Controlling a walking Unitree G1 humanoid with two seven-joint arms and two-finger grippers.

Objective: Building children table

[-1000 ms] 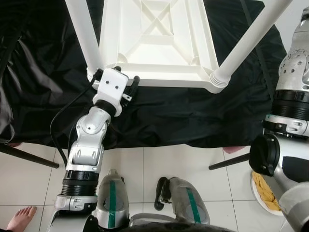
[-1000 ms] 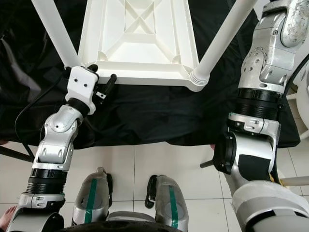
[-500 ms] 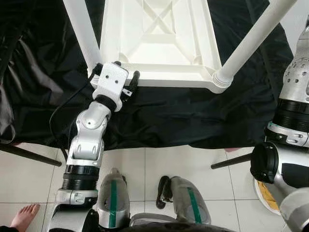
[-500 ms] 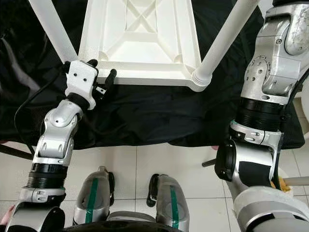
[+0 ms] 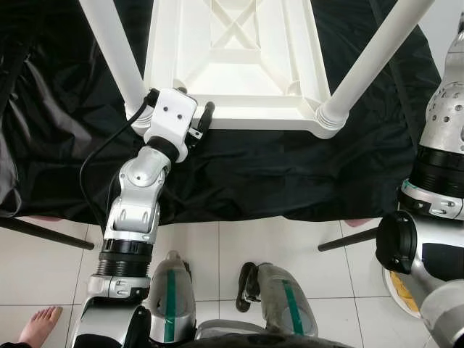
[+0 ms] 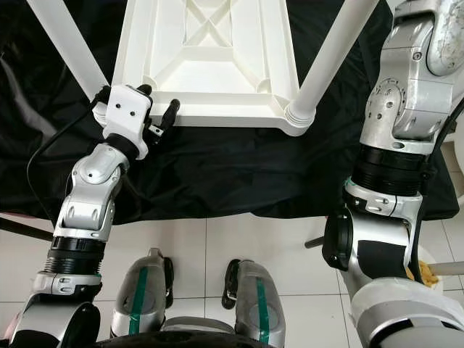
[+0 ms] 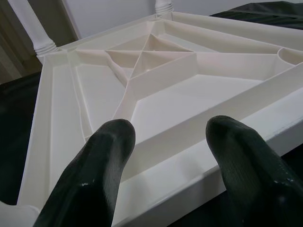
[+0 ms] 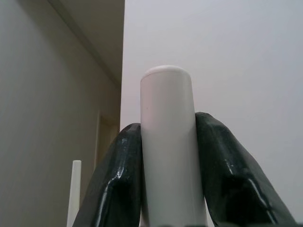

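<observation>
my left gripper [image 7: 163, 165] spread wide, nudged further along table [image 5: 232, 65] rim | right gripper [image 8: 168, 156] still clamping white leg [image 8: 166, 142] | black sheet [image 5: 239, 174] underneath

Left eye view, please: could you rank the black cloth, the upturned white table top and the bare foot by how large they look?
1. Black cloth, spreading past the frame's edges.
2. White table top, lying on the cloth.
3. Person's bare foot, partly cut off at the frame's edge.
</observation>
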